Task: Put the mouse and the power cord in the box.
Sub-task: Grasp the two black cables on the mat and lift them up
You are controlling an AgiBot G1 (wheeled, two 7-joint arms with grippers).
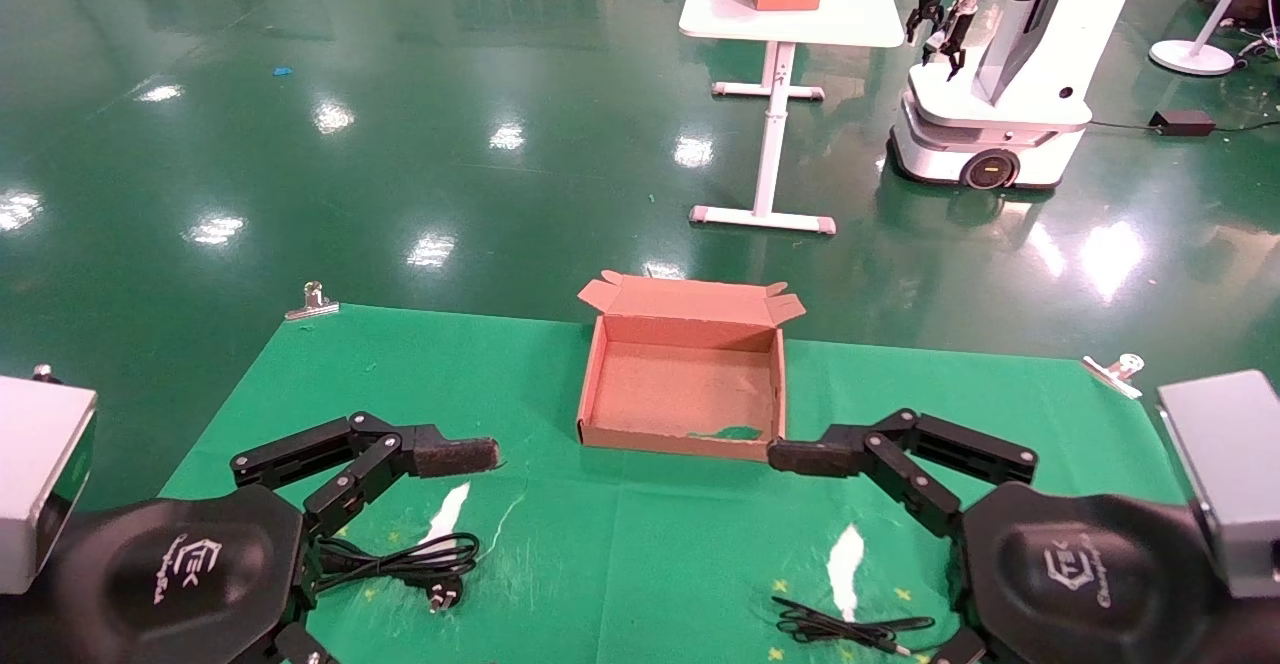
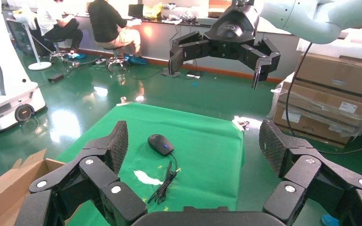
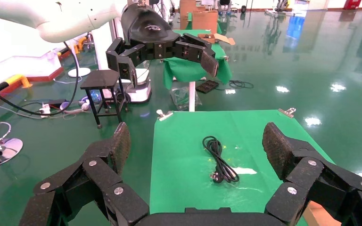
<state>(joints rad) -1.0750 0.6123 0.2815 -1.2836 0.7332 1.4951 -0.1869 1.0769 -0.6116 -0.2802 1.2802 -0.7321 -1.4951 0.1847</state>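
Lying coiled, power cord point(image 3: 220, 160), black, pronged plug

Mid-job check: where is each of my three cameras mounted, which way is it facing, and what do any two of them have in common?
Head view: on the head, looking forward and down at the box; left gripper and right gripper hover either side.
Left wrist view: on the left arm, facing across the table to the mouse, own fingers framing it.
Right wrist view: on the right arm, facing the power cord.
Shared: head and right wrist views both show the power cord.
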